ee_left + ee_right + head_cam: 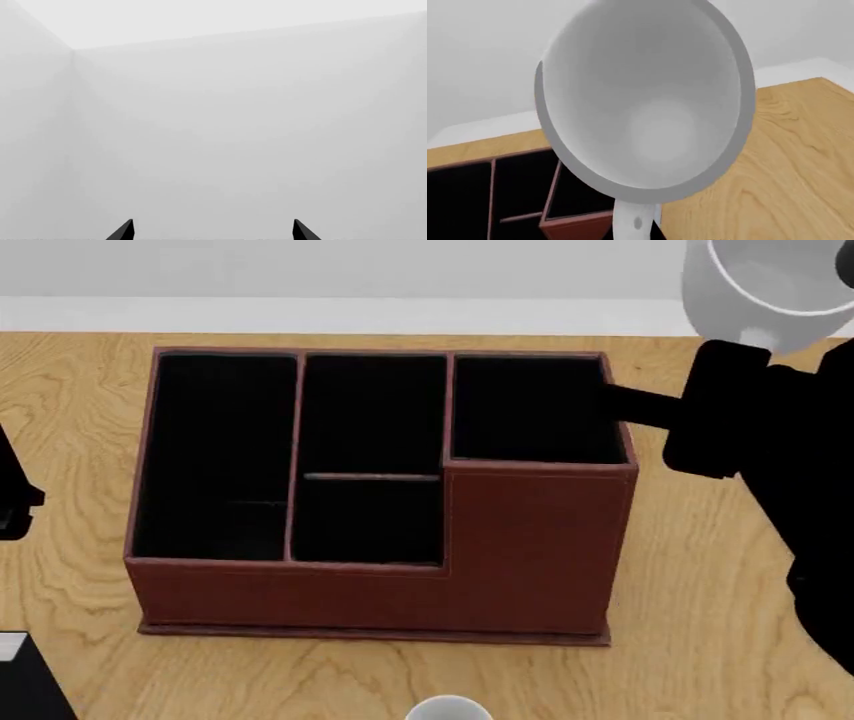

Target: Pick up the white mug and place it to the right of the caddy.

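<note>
Item: white mug [774,285], glossy, carried aloft in my right gripper [727,390], tilted so my right wrist camera looks straight into its bowl; it hangs above the far right corner of the caddy [380,495], clear of the wooden table [721,570]. Grip: my right claw is clamped on the mug, apparently at its handle [634,220], the black fingertips showing on either side of it. Left gripper [212,231]: fingertips spread, holding nothing, facing bare wall. Caddy: reddish-brown, four black-lined compartments, taller section nearest the mug. Handling note: I judge the bare wood to the caddy's right the target; level the mug, descend beside the caddy wall without brushing it, release only once its base sits flat.
</note>
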### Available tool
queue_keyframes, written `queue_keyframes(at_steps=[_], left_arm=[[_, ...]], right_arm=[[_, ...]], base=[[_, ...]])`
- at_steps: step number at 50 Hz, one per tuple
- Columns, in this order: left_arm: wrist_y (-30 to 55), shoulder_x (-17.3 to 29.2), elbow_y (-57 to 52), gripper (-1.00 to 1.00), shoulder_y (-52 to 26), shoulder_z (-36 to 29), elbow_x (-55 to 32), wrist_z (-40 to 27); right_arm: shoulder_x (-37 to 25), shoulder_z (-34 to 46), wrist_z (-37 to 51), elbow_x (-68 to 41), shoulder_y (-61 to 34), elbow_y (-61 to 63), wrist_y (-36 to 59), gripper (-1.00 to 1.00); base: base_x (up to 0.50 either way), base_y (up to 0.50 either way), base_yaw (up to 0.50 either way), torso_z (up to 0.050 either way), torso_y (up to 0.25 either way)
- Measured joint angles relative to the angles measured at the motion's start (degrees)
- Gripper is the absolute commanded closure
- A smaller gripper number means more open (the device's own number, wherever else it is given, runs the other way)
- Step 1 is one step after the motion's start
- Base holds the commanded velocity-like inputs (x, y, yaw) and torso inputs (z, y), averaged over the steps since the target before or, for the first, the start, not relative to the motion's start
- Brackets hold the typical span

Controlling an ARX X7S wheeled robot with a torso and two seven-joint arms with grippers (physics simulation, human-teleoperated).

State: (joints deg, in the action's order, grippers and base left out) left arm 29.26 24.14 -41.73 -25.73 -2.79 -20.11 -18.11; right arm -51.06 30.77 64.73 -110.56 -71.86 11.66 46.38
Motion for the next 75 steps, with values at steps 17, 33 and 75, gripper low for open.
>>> queue_keyframes(at_steps=[17, 33, 75], left_arm=[[-0.5, 0.0, 1.0, -1.0, -0.2, -0.7, 0.2, -0.1], [-0.4, 0.2, 0.9, -1.0, -0.1, -1.1, 0.3, -0.4], [-0.6, 0.7, 1.2, -1.0, 0.3, -1.8, 0.3, -1.1]], right_arm=[[0.2, 1.0, -2.2, 4.7, 3.4, -3.3, -1.9, 1.0], [1.2, 2.8, -4.3, 8.3, 6.2, -6.4, -2.8, 1.0], [4.5, 5.9, -9.5, 12.1, 12.4, -13.3, -5.3, 1.0]], base=[[0.0, 0.0, 0.0, 0.0, 0.001], [0.0, 0.0, 0.0, 0.0, 0.001], [0.0, 0.0, 0.0, 0.0, 0.0]])
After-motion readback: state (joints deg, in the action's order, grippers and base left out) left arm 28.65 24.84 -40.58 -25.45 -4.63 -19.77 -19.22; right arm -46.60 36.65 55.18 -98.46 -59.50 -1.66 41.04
